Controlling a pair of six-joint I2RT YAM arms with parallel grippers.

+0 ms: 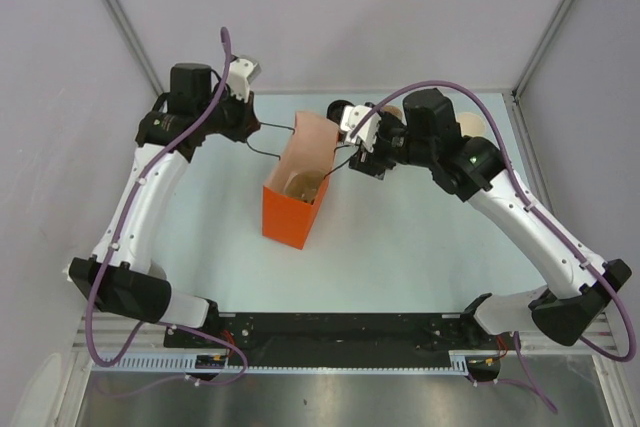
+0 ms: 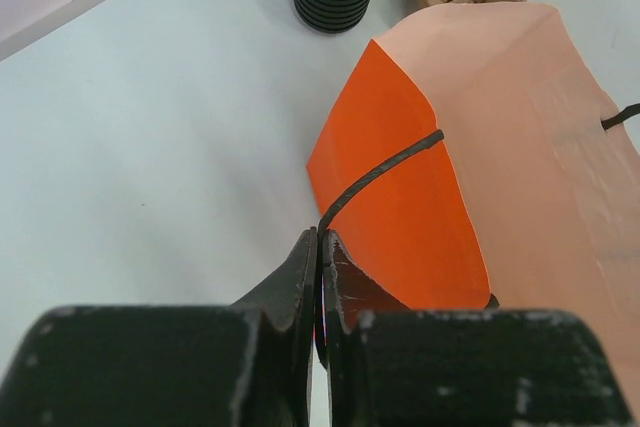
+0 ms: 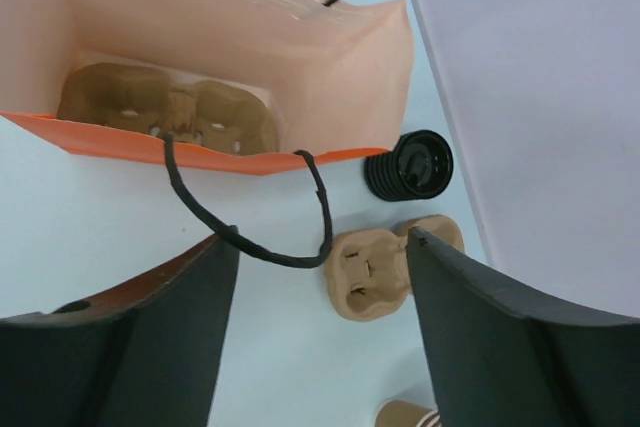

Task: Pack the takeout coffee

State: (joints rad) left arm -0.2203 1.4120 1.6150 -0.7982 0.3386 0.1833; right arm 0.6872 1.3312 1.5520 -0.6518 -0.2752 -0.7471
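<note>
An orange paper bag (image 1: pixel 290 209) stands mid-table with its pale inside (image 3: pixel 250 37) showing and its mouth held wide. My left gripper (image 2: pixel 320 235) is shut on the bag's left black cord handle (image 2: pixel 385 169) and holds it taut. My right gripper (image 3: pixel 318 237) hangs open over the table by the bag's right side. The right handle loop (image 3: pixel 270 255) droops between its fingers and touches the left one. A moulded cardboard carrier (image 3: pixel 165 112) lies at the bottom of the bag. The takeout coffee is out of view.
A stack of black lids (image 3: pixel 412 169) and a second cardboard carrier (image 3: pixel 372 275) lie on the table beyond the bag. A tan cup stack (image 1: pixel 470 127) stands behind my right arm. Grey walls close in the back and both sides.
</note>
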